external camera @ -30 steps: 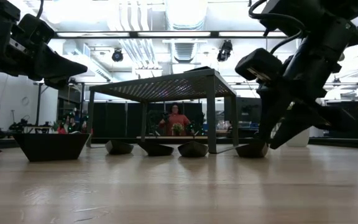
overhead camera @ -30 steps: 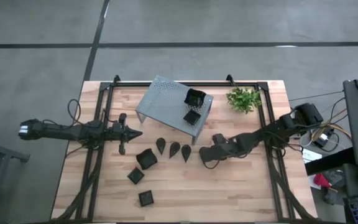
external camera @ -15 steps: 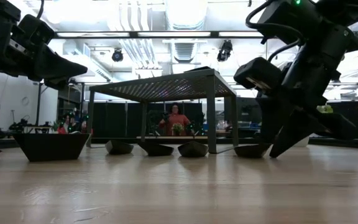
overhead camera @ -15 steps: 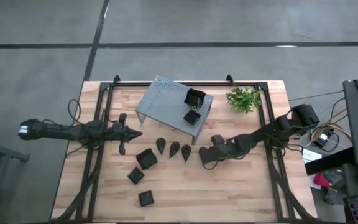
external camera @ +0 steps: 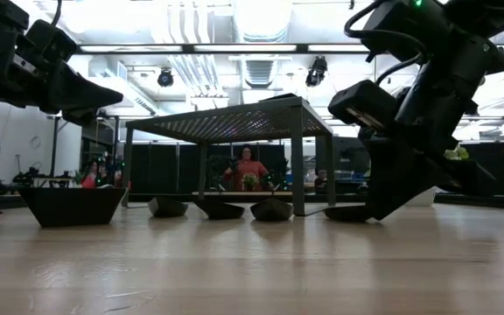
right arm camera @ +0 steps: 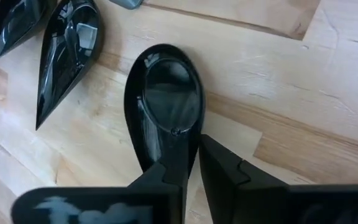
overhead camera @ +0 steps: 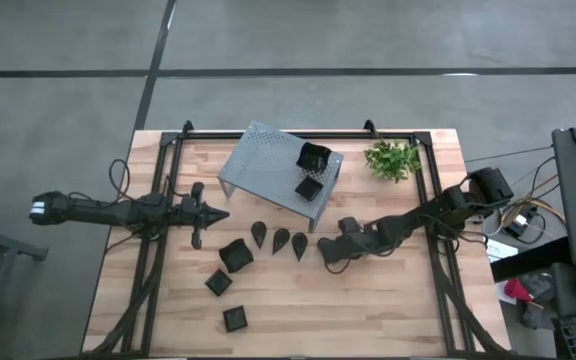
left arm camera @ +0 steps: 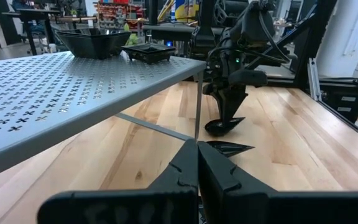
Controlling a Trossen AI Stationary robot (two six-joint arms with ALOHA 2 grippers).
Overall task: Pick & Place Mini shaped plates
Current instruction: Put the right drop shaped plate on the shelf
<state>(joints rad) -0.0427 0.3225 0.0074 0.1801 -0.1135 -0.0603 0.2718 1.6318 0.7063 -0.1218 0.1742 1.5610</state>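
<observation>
Several tiny black plates lie on the wooden table: three teardrop ones in a row [overhead camera: 281,239] and three square ones [overhead camera: 234,256] nearer the near edge. Two more square plates [overhead camera: 313,158] sit on the grey perforated shelf [overhead camera: 263,160]. My right gripper [overhead camera: 326,247] is low over the table to the right of the row, shut on a fourth teardrop plate [right arm camera: 166,93]. My left gripper [overhead camera: 218,212] hovers shut at the shelf's left end, touching nothing. My right gripper pinches the teardrop plate's narrow end [right arm camera: 178,142] between its two fingers [right arm camera: 219,165]. It comes slanting down from the table's right side, the fingers lying along the plate's length. The plate [external camera: 346,213] lies on the table, its wide end pointing away from the fingers.
A small green plant [overhead camera: 392,159] stands at the far right of the table, behind my right arm. The shelf's legs stand just beyond the teardrop row. Bare wood shows near the table's near edge. A person in red [external camera: 248,166] is in the room far behind.
My right gripper's fingers, spread on either side of the teardrop plate a second ago, have come down and shut on its narrow end. The plate has stayed on the table. My left arm has kept still.
</observation>
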